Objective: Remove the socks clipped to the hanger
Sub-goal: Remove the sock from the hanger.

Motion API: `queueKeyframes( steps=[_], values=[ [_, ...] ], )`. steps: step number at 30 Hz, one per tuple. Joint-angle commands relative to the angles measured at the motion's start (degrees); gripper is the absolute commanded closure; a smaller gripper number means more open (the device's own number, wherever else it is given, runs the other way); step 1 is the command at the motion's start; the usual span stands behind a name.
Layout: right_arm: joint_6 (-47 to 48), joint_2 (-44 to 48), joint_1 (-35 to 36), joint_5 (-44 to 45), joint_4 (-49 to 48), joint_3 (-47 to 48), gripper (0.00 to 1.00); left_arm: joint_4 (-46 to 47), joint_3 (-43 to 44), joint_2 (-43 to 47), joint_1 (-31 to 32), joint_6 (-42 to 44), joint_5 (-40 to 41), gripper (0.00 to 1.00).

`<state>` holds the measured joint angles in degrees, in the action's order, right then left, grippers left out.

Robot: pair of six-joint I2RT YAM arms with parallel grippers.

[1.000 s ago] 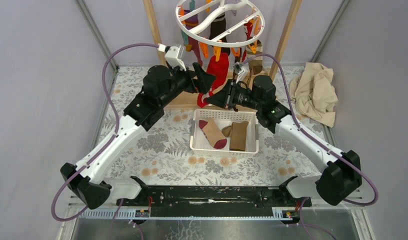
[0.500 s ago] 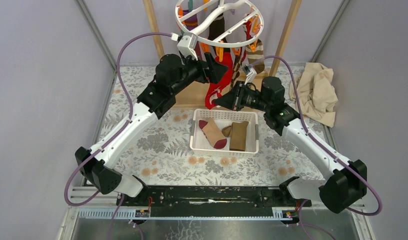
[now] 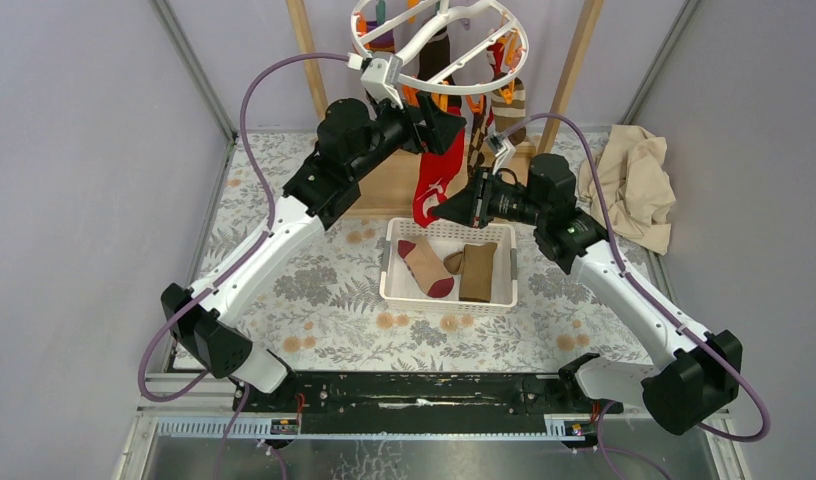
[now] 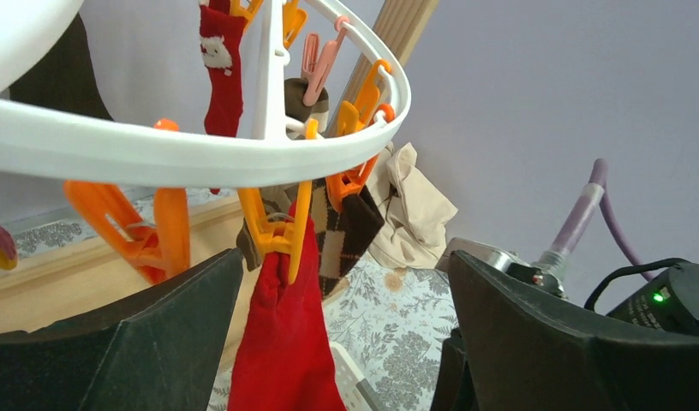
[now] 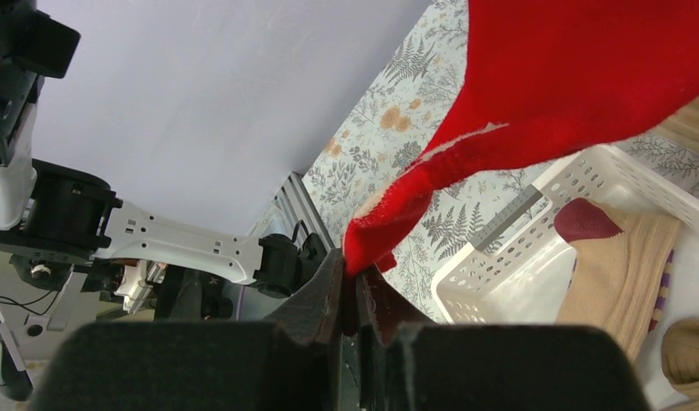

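Observation:
The white round hanger point(image 3: 439, 42) hangs at the top centre with orange and pink clips and several socks on it. A red sock point(image 3: 431, 180) hangs from an orange clip point(image 4: 277, 231) on the ring's near rim. My left gripper point(image 3: 446, 128) is open, its jaws on either side of that clip and the sock's top point(image 4: 282, 342), not touching. My right gripper point(image 3: 446, 207) is shut on the red sock's lower tip point(image 5: 376, 244). A brown argyle sock point(image 4: 350, 235) hangs behind the red one. A brown-striped sock point(image 3: 508, 100) hangs at the right.
A white basket point(image 3: 399, 285) below the hanger holds a tan sock with maroon toe point(image 3: 427, 266) and a brown sock point(image 3: 477, 270). A beige cloth point(image 3: 632, 185) lies at the right. Wooden rack posts point(image 3: 574, 60) stand behind, with a wooden base board point(image 3: 384, 192).
My left gripper rose and moved right, up to the clip under the hanger's rim. My right gripper moved slightly right, holding the red sock's tip, and the sock now hangs straighter.

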<state>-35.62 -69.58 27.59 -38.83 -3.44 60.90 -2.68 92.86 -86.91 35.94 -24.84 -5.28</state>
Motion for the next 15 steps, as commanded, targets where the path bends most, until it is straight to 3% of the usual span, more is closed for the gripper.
queueKeyframes(
  steps=[1,15],
  values=[
    [1.3,2.1,-0.4,-2.9,0.3,3.4,0.98,5.2,2.5,-1.6,0.0,3.6,0.8,0.04],
    [1.1,2.4,-0.5,-3.4,0.3,3.2,0.99,7.5,4.1,-4.8,-2.9,3.1,-2.3,0.22]
  ],
)
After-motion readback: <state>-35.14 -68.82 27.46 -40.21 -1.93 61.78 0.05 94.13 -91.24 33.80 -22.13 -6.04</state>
